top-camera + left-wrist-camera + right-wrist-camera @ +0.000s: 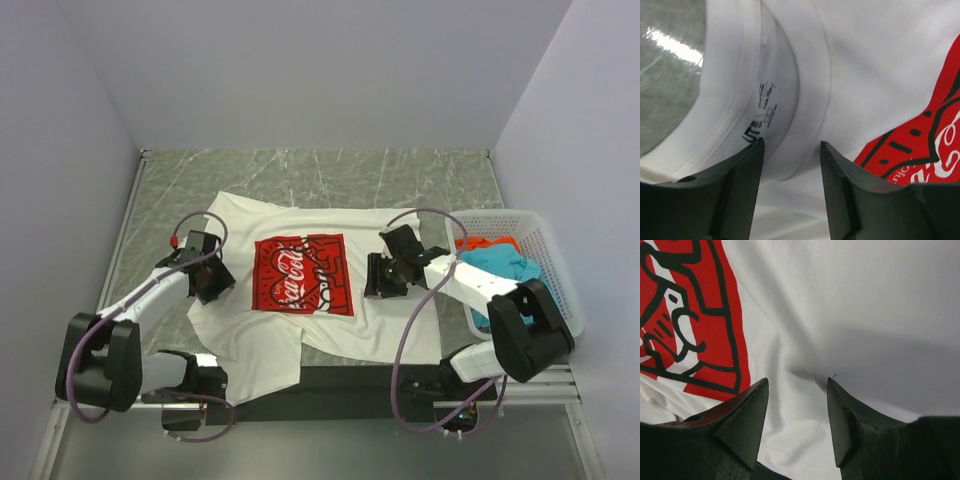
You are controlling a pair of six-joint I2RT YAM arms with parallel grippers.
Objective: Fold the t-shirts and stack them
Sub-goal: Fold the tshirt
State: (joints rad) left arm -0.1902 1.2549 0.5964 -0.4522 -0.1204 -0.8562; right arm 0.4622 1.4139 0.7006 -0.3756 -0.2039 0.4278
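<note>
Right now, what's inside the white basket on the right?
A teal t-shirt lies bunched in the basket, with a red-orange t-shirt showing behind it. The right arm covers the basket's near end, and anything beneath the shirts is hidden.

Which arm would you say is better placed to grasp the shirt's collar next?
Left. The left gripper, open, sits right over the collar of the white shirt; the right gripper is beyond the print, over plain cloth.

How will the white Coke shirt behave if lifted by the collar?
Probably floppy: the white shirt lies limp with soft creases. Likely sags from one pinch point. The thicker collar band should give the left hand firmer purchase.
</note>
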